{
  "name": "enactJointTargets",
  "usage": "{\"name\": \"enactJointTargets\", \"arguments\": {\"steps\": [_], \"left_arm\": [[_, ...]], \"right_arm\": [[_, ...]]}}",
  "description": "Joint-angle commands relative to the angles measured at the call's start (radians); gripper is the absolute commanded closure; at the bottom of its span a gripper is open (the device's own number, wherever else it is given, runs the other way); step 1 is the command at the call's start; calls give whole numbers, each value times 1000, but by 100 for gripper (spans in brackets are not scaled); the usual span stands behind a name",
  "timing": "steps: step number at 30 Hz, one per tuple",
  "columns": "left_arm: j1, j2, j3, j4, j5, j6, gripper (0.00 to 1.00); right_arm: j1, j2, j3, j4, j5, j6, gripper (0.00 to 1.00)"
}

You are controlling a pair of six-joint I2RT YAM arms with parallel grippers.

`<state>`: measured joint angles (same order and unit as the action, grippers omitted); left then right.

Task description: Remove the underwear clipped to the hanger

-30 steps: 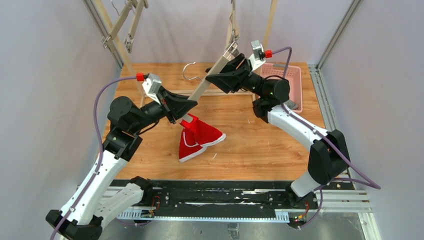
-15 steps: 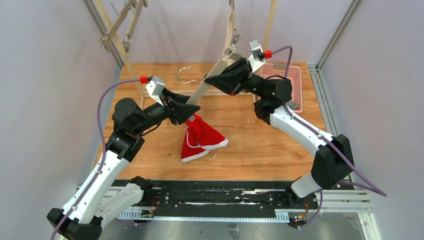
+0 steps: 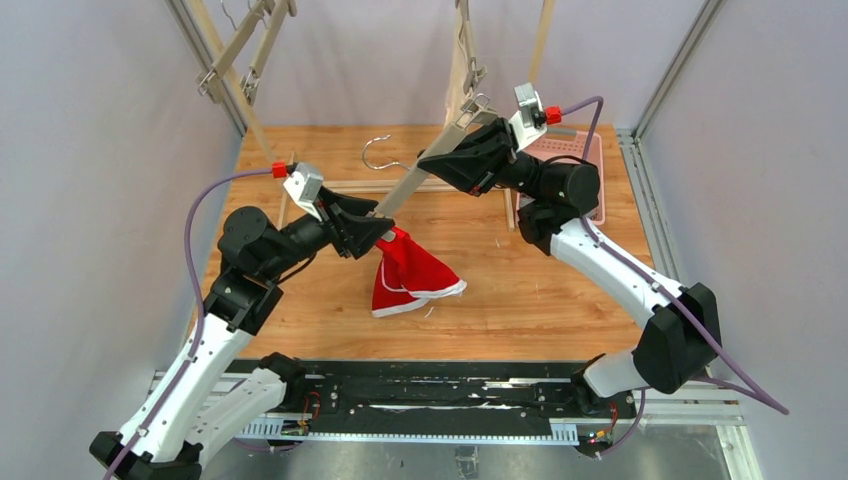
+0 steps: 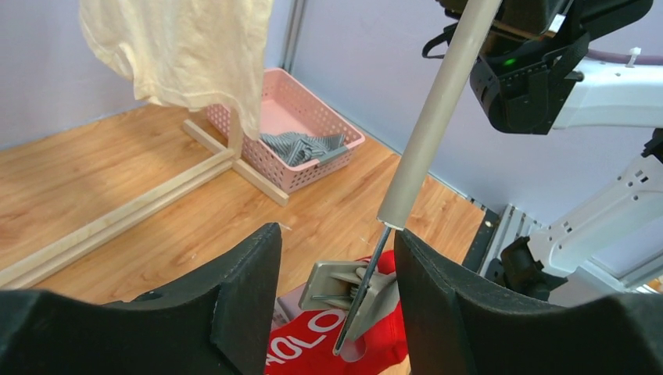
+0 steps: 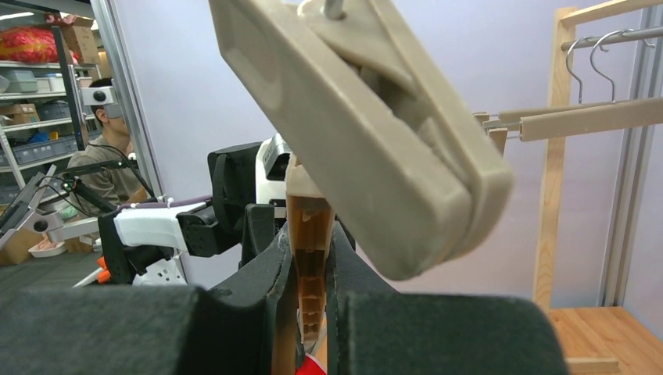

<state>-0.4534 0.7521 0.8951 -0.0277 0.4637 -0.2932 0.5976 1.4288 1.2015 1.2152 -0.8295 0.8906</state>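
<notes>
Red underwear (image 3: pixel 412 272) is the pair in hand right now. Its top is caught in the lower clip (image 4: pixel 350 293) of the hanger (image 3: pixel 420 178), and the rest hangs in the air above the wooden table (image 3: pixel 560 290).

The right gripper (image 3: pixel 432 160) is clamped on the upper end of the hanger bar, holding it at a slant. The left gripper (image 3: pixel 380 232) sits around that lower clip with its fingers (image 4: pixel 234 305) spread, one on each side. I can't tell if either is actually touching it.

So I'd call this the unclipping step for the red pair. The next move is for the left fingers to close on the clip's lever ends, not the cloth, and squeeze hard enough to spring it, while the right arm keeps the bar from swinging.

Grey striped underwear (image 4: pixel 303 146) is already in the pink basket (image 4: pixel 317 173). A cream garment (image 4: pixel 184 47), probably the third pair, hangs at the back.

The only writing is white letters "OLO" on the red fabric; the rest is hidden.
</notes>
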Motion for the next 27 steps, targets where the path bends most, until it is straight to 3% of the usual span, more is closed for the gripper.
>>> {"name": "enactJointTargets", "arguments": {"steps": [1,4,5,8,9,13,15,17,27], "left_arm": [[-7,6,-44,46,29,-18,40],[-8,17,-62,124,82,-53,47],[-7,22,-65,141,104,-61,55],[-7,48,-57,161,177,-80,93],[-7,55,-55,161,188,-86,99],[-6,58,-48,163,191,-92,97],[-7,54,-34,163,182,-97,73],[-7,52,-12,162,173,-99,58],[-7,41,56,179,178,-87,58]], "right_arm": [[11,-27,-2,69,18,17,99],[10,-21,-1,70,21,20,100],[10,-19,0,71,22,21,99],[11,-13,2,70,23,21,99],[11,-10,6,70,23,22,99],[10,-5,8,70,16,26,100],[10,-7,6,68,14,25,100],[10,-9,4,67,8,25,99],[10,-23,-3,61,4,21,99]]}}
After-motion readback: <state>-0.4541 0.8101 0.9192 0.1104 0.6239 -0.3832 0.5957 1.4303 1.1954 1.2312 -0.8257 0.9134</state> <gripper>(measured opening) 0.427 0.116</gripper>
